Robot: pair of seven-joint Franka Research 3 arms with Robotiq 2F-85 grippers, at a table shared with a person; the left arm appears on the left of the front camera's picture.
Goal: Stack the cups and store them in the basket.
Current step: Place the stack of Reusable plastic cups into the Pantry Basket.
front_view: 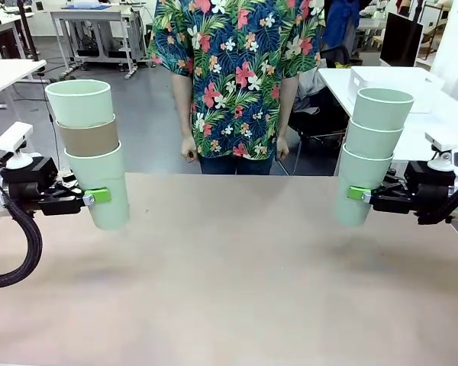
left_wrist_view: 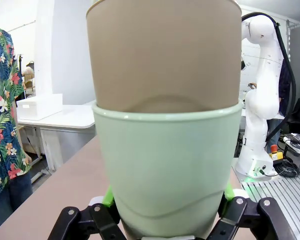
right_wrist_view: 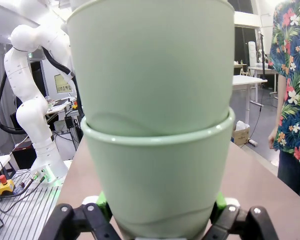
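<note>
"Front view, left side: what has the left gripper got?"

"A left stack of three cups. Its fingers are clamped on the lowest mint-green cup. A brown cup is nested in that one, and a top mint cup sits in the brown one. The stack leans a little toward the picture's left."

"And the right gripper?"

"Closed tight round the bottom cup of the right stack. All three are mint green, and the top tilts slightly to the picture's right."

"Are they standing on the table?"

"Both look held well clear of the brown tabletop. They are well apart, one near each side."

"Do the wrist cameras agree on the grip?"

"Yes. In the left wrist view the green pads press the mint cup from both sides, with the brown one seated inside its rim. In the right wrist view the pads squeeze a mint cup that carries another mint cup."

"Where is the basket?"

"It is a white rectangular bin on a white side table, behind the right stack and away from both grippers. I cannot tell what is inside it."

"The person?"

"Standing at the far edge in a floral shirt, with both hands hanging by the hips"
</note>
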